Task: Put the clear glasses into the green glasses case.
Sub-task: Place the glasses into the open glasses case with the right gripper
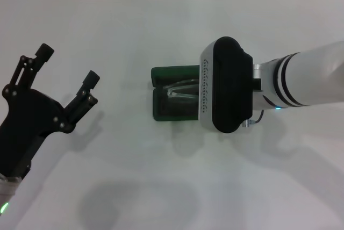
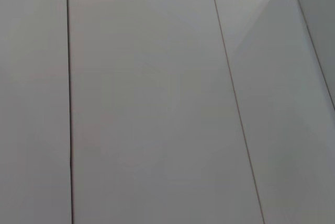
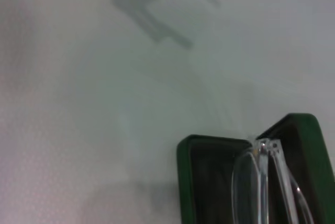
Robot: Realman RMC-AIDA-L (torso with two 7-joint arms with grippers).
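The green glasses case point(image 1: 171, 74) lies open at the table's middle, its dark lining facing up. The clear glasses point(image 1: 183, 91) sit over the open tray, one end showing beside my right arm's wrist housing point(image 1: 226, 85), which covers the case's right part. In the right wrist view the glasses point(image 3: 261, 182) stand on edge between the case's tray point(image 3: 184, 171) and its raised lid point(image 3: 314, 150). My right gripper's fingers are hidden under the housing. My left gripper point(image 1: 69, 65) hovers open and empty at the table's left, well away from the case.
The table top point(image 1: 134, 176) is plain white, with a tiled wall seam along its far edge. The left wrist view shows only pale wall panels point(image 2: 146, 103).
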